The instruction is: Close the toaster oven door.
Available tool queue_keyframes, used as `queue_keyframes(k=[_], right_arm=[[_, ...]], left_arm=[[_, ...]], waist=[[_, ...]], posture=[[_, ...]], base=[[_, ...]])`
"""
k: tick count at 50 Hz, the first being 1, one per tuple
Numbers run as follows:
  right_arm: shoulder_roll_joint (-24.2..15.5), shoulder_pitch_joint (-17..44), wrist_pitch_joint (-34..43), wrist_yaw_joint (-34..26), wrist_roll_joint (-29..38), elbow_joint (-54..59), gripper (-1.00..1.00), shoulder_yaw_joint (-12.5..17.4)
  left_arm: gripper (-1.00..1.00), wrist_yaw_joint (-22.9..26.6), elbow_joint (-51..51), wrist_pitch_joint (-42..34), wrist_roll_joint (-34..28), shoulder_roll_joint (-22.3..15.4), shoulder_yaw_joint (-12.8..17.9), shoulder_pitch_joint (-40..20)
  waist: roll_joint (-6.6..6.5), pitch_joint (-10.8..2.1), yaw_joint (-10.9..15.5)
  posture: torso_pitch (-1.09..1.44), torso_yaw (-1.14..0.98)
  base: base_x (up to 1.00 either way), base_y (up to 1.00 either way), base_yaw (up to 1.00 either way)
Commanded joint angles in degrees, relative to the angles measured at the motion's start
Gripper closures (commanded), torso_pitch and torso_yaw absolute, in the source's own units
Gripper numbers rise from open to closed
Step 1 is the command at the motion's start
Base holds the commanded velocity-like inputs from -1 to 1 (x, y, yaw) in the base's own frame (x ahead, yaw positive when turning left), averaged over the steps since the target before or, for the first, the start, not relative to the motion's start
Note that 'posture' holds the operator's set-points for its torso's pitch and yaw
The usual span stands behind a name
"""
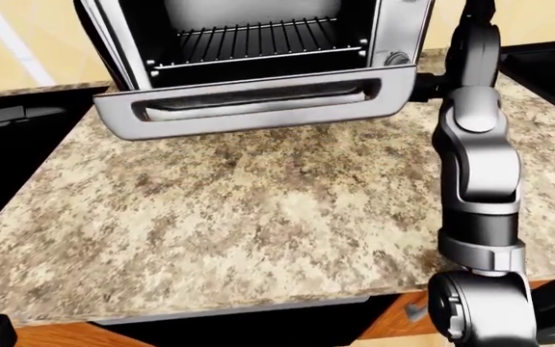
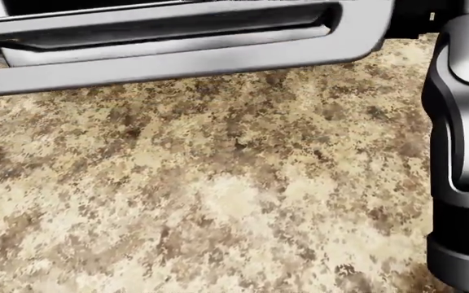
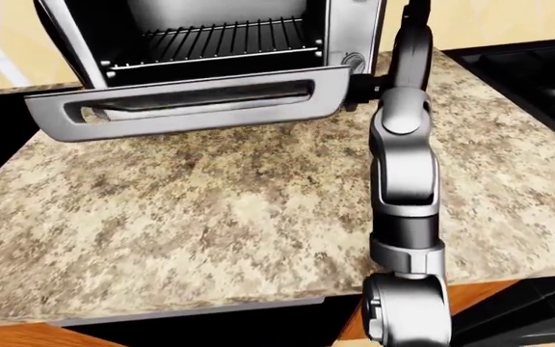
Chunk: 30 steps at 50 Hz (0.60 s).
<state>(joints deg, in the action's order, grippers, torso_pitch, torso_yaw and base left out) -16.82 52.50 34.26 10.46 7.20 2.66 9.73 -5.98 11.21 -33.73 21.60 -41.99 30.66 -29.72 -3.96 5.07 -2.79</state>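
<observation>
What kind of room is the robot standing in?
Most likely a kitchen. A toaster oven with a wire rack inside sits on a speckled stone-look counter, and a dark shape that may be a stove lies at the right edge of the right-eye view.

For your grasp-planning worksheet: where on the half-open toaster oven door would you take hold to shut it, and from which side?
Grip the long handle bar across the door's free edge, coming from below: the door hangs part open, hinged at the oven mouth, so lifting there swings it shut.
</observation>
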Motion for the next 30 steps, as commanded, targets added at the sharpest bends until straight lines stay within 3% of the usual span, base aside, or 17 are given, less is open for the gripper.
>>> queue_keyframes(k=[1, 14, 30], right_arm=[[0.4, 5.5, -6.6, -0.5, -2.1, -4.6, -1.0, -2.0], [0.7, 13.5, -15.0, 5.6, -3.3, 11.7, -1.0, -2.1], [0.3, 21.3, -22.9, 7.7, -3.2, 27.2, -1.0, -2.9]], left_arm=[[-1.0, -0.2, 1.5, 1.5, -0.2, -1.3, 1.0, -1.3], [-1.0, -0.3, 1.7, 1.2, 0.0, -1.3, 1.1, -1.3], [-1.0, -0.5, 1.4, 1.4, -0.1, -1.3, 1.0, -1.3]], waist=[[0.64, -2.49, 0.7], [0.49, -2.23, 0.7], [0.59, -2.28, 0.8]], posture=[[0.0, 0.0], [0.0, 0.0], [0.0, 0.0]], base=[[0.0, 0.0, 0.0], [0.0, 0.0, 0.0], [0.0, 0.0, 0.0]])
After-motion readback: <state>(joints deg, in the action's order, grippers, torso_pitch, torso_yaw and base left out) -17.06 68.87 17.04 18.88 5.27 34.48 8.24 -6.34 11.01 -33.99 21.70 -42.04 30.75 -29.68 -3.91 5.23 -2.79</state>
